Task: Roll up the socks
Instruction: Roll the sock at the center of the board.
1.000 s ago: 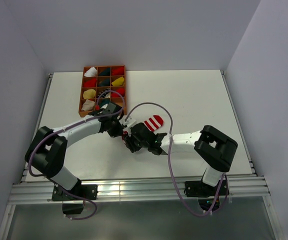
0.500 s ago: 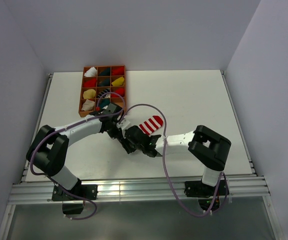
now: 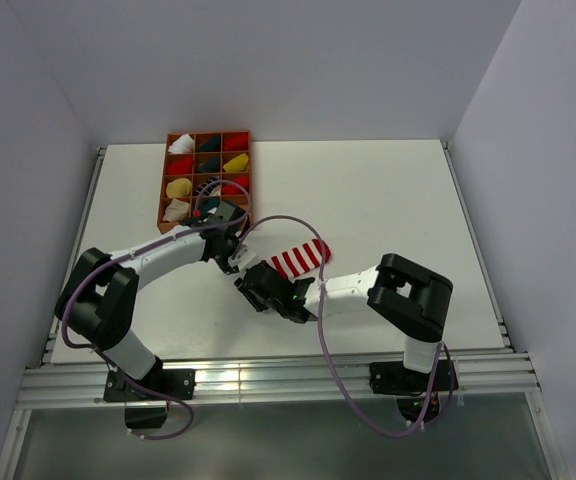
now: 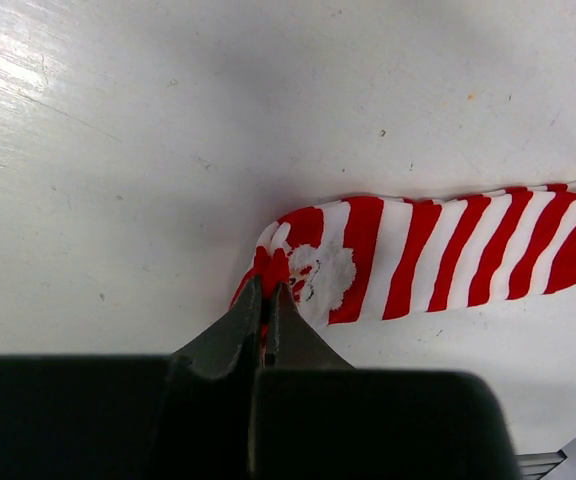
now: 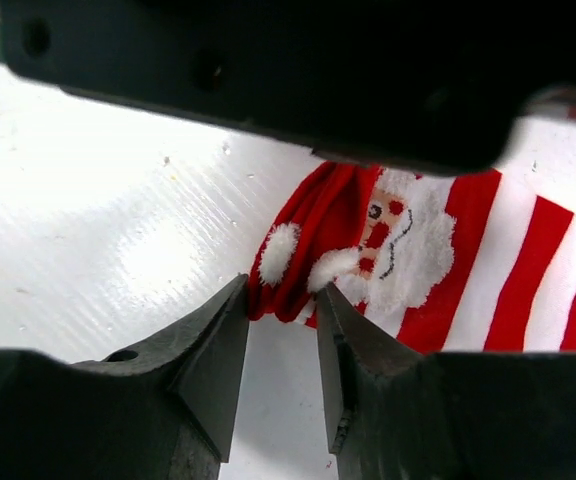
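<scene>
Okay, both arms are in tight at the middle of the desk (image 3: 388,200), heads almost together over one sock (image 3: 296,258), the red-and-white striped one with the Santa. It lies flat and stretched out, running on a slant from its Santa end near the claws up and away to the right.

Left claw (image 3: 234,260) first: from the left wrist, the left claw (image 4: 266,292) is pinched tight, its two dark fingers (image 4: 238,325) nearly touching, with a sliver of red fabric caught between the tips. It has the sock (image 4: 438,250) by the very edge of the cuff, right beside the white fluff of Santa's beard. From that grip the stripes run off to the right, all the way to the frame's edge.

Over to the right claw (image 3: 252,284), coming in low from the near side. The right wrist view shows the right claw (image 5: 283,300) with its fingers (image 5: 213,350) parted by a narrow gap, holding nothing. The sock (image 5: 408,240) sits just past the tips, and its bunched red edge dips a little way into the mouth of that gap. Santa's face is plain here: white pompom, beard, red cheeks, facing the camera.

Away at the far left corner sits the orange tray (image 3: 251,180), its compartments holding rolled bundles (image 3: 178,187) in yellow, red and white, well apart from the sock.
</scene>
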Controlling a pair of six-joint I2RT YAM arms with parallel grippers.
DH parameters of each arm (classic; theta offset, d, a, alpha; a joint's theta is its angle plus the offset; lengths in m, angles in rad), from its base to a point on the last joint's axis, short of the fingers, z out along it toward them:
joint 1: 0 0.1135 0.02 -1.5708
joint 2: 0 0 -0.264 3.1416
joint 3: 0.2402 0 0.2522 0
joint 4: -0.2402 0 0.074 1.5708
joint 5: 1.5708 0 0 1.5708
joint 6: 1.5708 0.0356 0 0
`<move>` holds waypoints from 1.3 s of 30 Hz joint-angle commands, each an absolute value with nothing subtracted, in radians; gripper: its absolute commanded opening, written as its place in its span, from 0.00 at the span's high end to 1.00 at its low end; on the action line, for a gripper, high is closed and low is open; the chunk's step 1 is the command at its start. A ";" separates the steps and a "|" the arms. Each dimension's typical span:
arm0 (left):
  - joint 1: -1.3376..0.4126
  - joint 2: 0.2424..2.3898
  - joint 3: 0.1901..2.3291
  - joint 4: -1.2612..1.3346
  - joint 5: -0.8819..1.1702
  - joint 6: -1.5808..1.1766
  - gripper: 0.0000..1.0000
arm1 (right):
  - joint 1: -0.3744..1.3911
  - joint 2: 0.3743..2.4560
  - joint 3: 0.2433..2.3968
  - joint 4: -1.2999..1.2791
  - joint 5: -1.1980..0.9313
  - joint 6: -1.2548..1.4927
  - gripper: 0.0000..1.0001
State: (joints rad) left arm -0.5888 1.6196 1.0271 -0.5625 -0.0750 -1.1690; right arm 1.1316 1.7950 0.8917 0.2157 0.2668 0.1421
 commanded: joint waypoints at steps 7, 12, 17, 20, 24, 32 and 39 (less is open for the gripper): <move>-0.592 1.637 1.054 -0.557 -0.029 -1.235 1.00 | 1.184 1.841 0.950 0.239 0.468 0.132 0.54; -0.592 1.631 1.032 -0.557 -0.026 -1.253 1.00 | 1.190 1.829 0.946 0.258 0.508 0.155 0.54; -0.592 1.618 1.017 -0.555 -0.029 -1.262 1.00 | 1.190 1.824 0.948 0.259 0.526 0.160 0.61; -0.592 1.617 1.008 -0.555 -0.031 -1.269 1.00 | 1.190 1.813 0.937 0.270 0.519 0.167 0.71; -0.592 1.606 0.983 -0.546 -0.032 -1.285 1.00 | 1.190 1.801 0.925 0.268 0.502 0.182 0.87; -0.592 1.520 0.922 -0.519 -0.074 -1.336 0.99 | 1.122 1.730 0.850 0.245 0.298 0.258 1.00; -0.578 1.489 0.874 -0.473 -0.080 -1.365 0.98 | 0.961 1.701 0.816 0.233 -0.062 0.373 1.00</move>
State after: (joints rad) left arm -0.5873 1.5208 0.8841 -0.5125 -0.0547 -1.3293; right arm 1.0256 1.7275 0.8345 0.2234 0.1280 0.2966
